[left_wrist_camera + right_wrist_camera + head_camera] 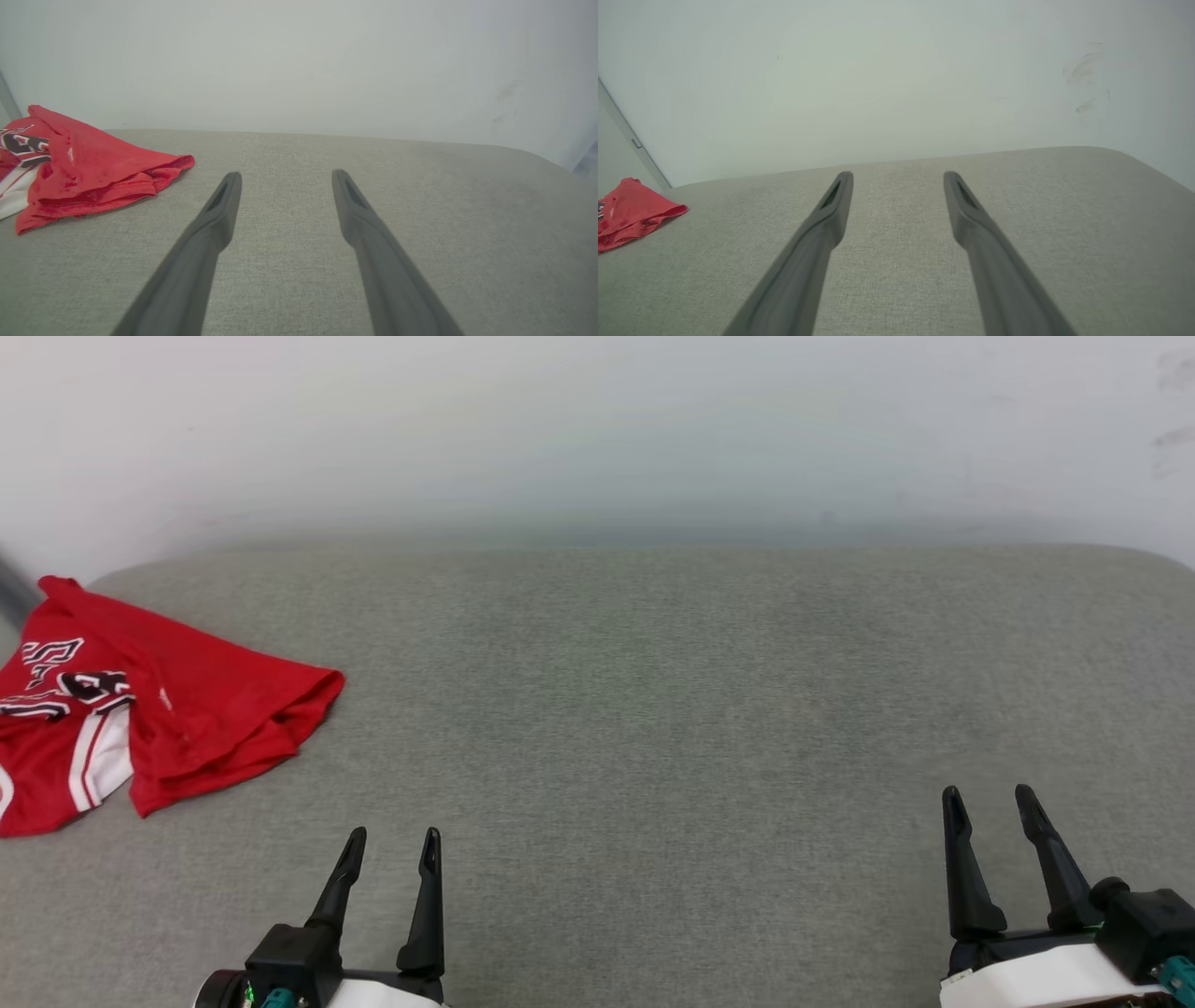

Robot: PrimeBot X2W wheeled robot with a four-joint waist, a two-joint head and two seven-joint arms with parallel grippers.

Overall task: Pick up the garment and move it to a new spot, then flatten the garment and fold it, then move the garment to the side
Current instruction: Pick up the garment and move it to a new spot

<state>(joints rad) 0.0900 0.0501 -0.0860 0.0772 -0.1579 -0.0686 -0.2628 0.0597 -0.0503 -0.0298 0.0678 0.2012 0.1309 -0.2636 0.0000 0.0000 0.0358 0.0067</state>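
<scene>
Garment (196, 709) bunched far left; left end effector (394, 835) and right end effector (988, 791) empty, wide, pointing forward.

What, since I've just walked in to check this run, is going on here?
Nothing is being handled yet. The garment, a red jersey, lies crumpled at the far left of the grey fabric surface. The left end effector and right end effector are open and empty at the near side, clear of it. Picking it up has not begun.

I see the garment (215, 709) red, with black white-outlined lettering and a white red-striped panel, on a speckled grey cushion (653, 709) before a white wall (597, 429), my left gripper (394, 833) and right gripper (988, 791) black-fingered.
</scene>
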